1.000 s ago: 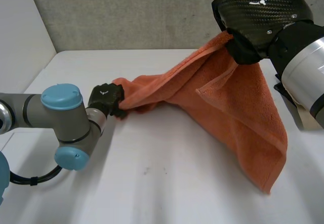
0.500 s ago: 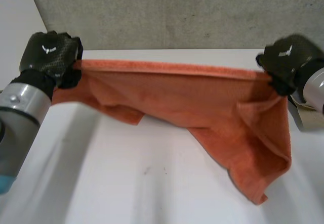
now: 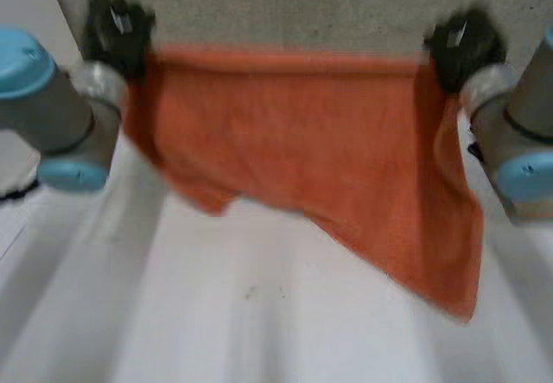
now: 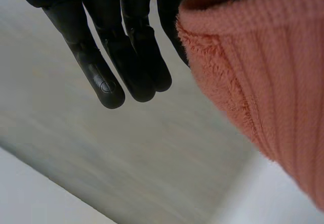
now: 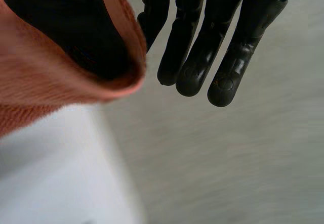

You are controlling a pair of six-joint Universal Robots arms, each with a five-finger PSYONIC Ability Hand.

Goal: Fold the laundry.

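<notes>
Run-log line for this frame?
left robot hand: pinches towel top corner | right robot hand: pinches other top corner | towel: hangs spread over table

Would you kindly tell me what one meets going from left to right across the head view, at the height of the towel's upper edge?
The left arm → left robot hand, pinching one upper corner → orange towel, stretched between the hands → right robot hand, pinching the other upper corner → right arm.

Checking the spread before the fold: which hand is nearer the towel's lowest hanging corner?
Right. The right hand pinches the top corner above that low corner; the left hand pinches the opposite top corner, farther across the towel.
</notes>
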